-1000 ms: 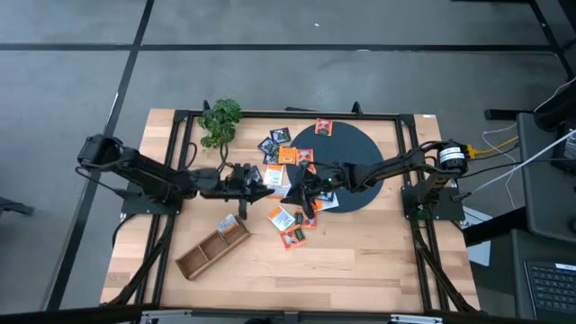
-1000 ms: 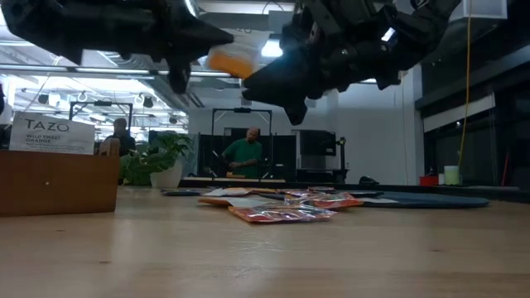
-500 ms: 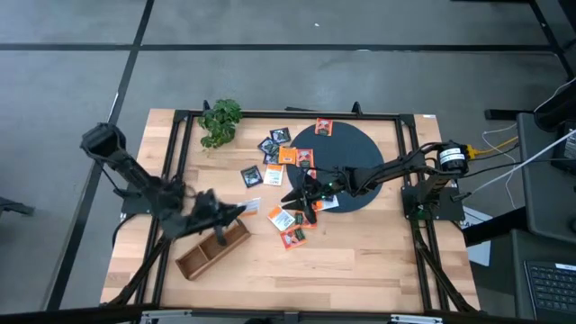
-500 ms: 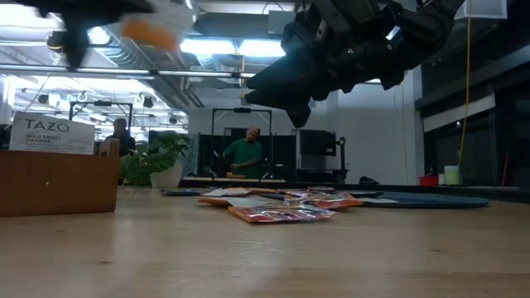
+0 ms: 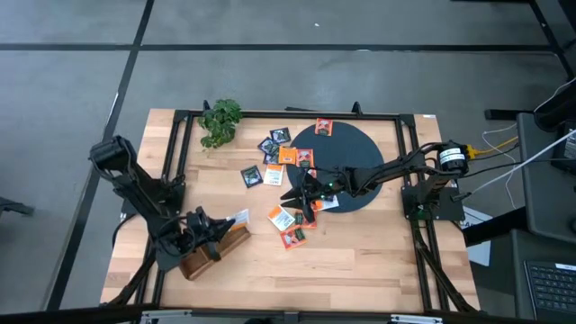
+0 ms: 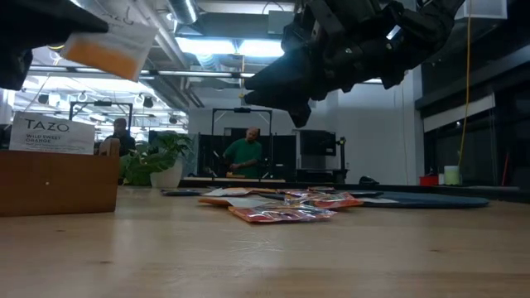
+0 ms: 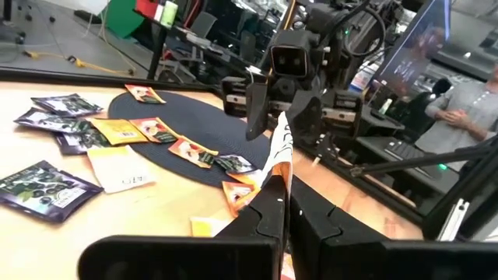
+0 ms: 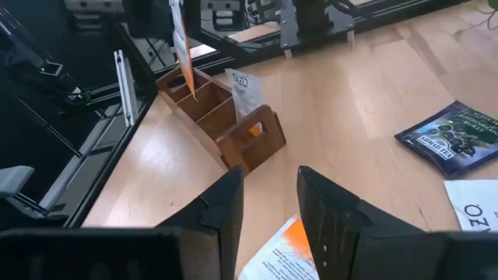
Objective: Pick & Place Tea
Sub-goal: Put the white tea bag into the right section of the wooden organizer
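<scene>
1. Lower left of the high view: the left gripper point(image 5: 219, 230) pinches an orange-and-white tea bag point(image 6: 103, 45) by its edge over the wooden tray point(image 5: 209, 253).
2. The bag looks light, thin and floppy; an edge pinch suits it.
3. Mid-frame, the right gripper point(image 5: 292, 195) hangs narrowly parted and empty over the scattered tea bags point(image 5: 290, 225) beside the dark disc point(image 5: 364, 151).

The sachet point(image 7: 278, 152) between the dark fingers of the left gripper point(image 7: 282, 204) is white with an orange lower part, the wooden tray point(image 5: 209, 255) under it is brown, and near the right gripper point(image 5: 290, 195) lie orange, white and dark blue sachets point(image 5: 286, 219) on pale wood and a black disc point(image 5: 360, 153).
</scene>
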